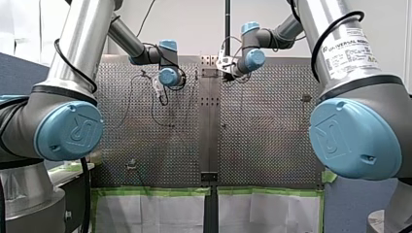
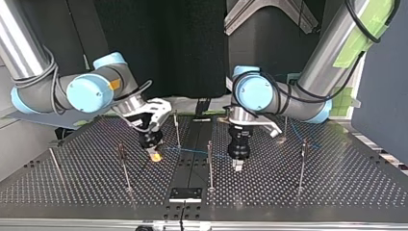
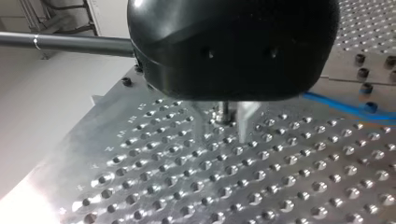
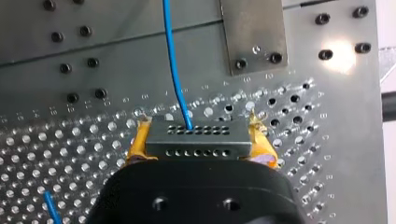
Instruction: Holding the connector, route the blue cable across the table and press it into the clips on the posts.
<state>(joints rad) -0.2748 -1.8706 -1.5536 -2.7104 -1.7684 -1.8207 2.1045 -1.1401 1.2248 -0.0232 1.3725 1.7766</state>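
Perforated metal table (image 2: 337,183) fills the scene, its holes in even rows, with thin upright posts (image 2: 210,163) standing on it. The right gripper (image 4: 198,136) is clamped on the connector (image 4: 196,145), a grey block with two rows of small holes. The block sits crosswise between the yellow pads (image 4: 139,142), one pad pressed against each short end. The blue cable (image 4: 172,60) leaves the block's upper row of holes and runs straight ahead of these fingers, over the table and out of the right wrist view. A second short piece of blue shows beside the gripper's black body, low near the table.

Seen from across the table, the cable stretches sideways from the right gripper's fingertips toward the left gripper (image 3: 224,127). It passes a post that stands between the two grippers; whether it sits in a clip there cannot be told. The left gripper points straight down, its metal fingers (image 3: 245,122) a narrow gap apart with nothing gripped, their tips close over the table. The blue cable lies off to one side of these fingers, apart from them. More blue cable curves over the table beyond the left gripper, on the side away from the right gripper.
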